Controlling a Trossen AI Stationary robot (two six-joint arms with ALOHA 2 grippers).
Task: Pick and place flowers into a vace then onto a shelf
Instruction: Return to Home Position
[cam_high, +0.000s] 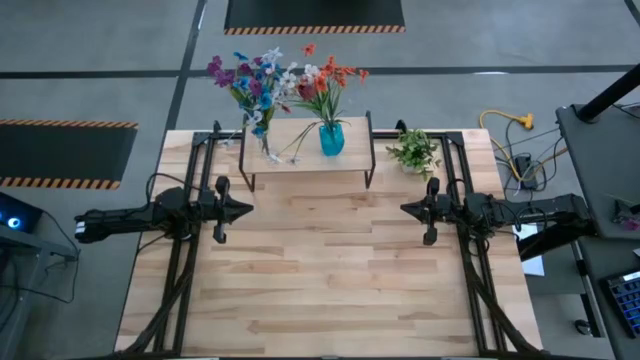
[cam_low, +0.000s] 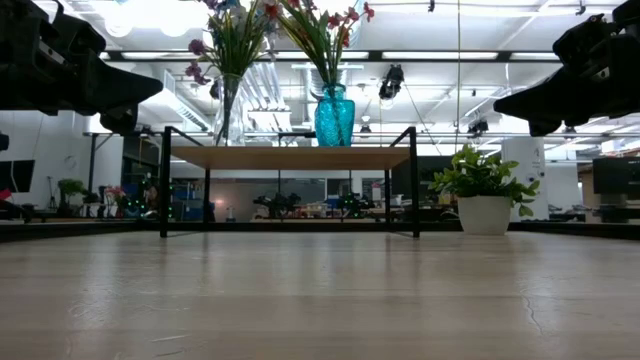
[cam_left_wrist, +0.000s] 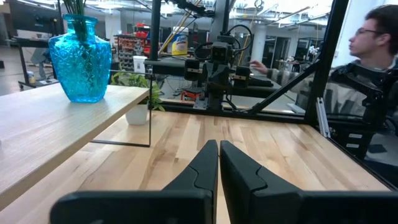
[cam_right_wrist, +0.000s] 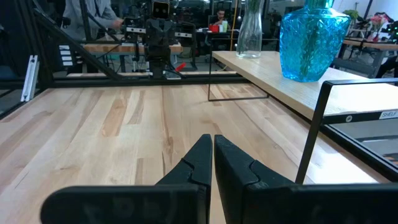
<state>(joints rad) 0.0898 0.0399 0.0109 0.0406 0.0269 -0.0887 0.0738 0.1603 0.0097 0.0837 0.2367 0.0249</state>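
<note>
At the back of your light wood table (cam_high: 330, 290), the flowers (cam_high: 262, 80) stood in two vases on the shelf (cam_high: 352, 152), the blue, white and purple stems in a clear glass vase (cam_high: 266, 143) and the orange-red ones in a turquoise vase (cam_high: 331, 138) just beside it. A small potted green plant (cam_high: 414, 150) sat on the tabletop off the shelf's right end. Your left gripper (cam_high: 247, 209) and right gripper (cam_high: 404, 209) hung above the table in front of the shelf, well apart and facing each other, each with its jaws pressed together on nothing.
</note>
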